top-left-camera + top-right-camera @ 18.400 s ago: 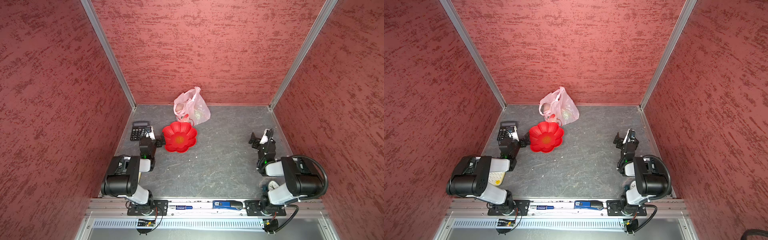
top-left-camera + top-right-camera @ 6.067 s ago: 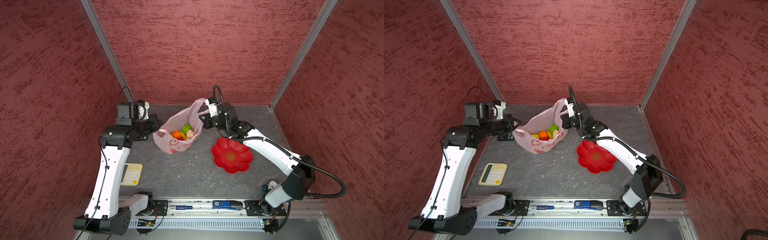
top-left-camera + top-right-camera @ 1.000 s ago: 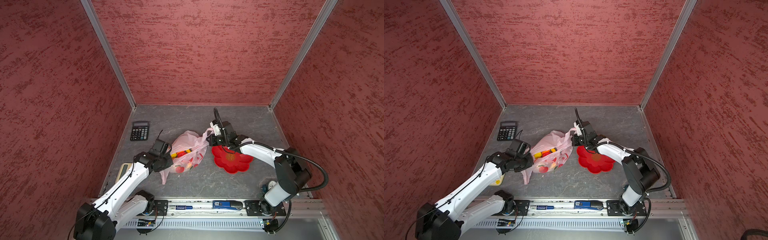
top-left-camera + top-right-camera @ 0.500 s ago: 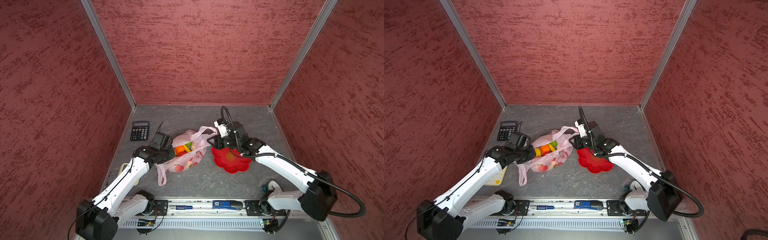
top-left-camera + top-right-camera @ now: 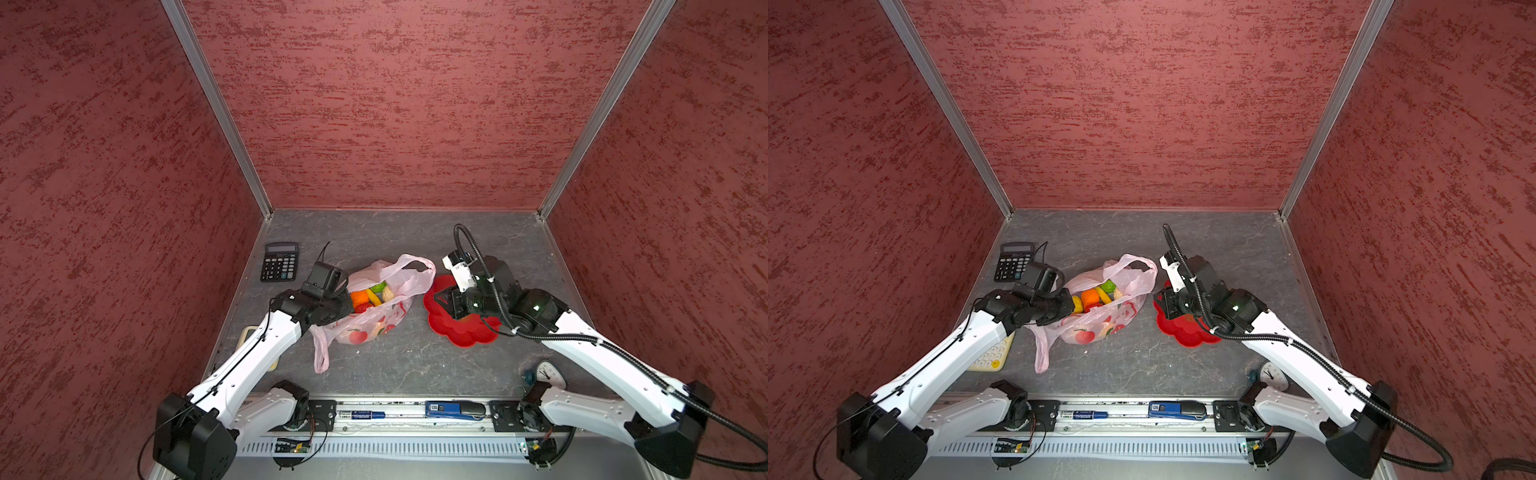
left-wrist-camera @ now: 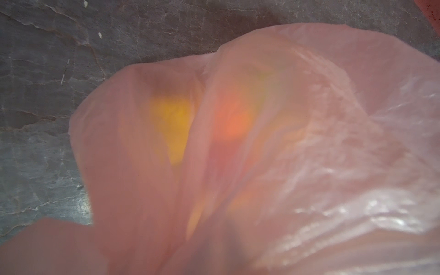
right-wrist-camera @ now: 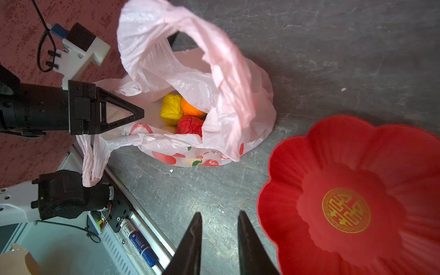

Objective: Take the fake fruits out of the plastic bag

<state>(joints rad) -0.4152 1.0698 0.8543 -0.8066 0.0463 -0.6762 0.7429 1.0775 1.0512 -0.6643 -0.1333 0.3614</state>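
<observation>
Pinching plastic bag (image 7: 238, 114): left claw (image 7: 140, 112) | right claw (image 7: 219, 214) spread | red dish (image 7: 333, 147) beside bag

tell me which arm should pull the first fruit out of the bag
Likely right. The left gripper is shut on the plastic bag, holding it open; the right gripper is open, empty, facing the fake fruits, beside the red dish.

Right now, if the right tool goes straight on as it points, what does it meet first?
Probably the bare table just short of the plastic bag; the right tool tilts downward, but depth is unclear.
</observation>
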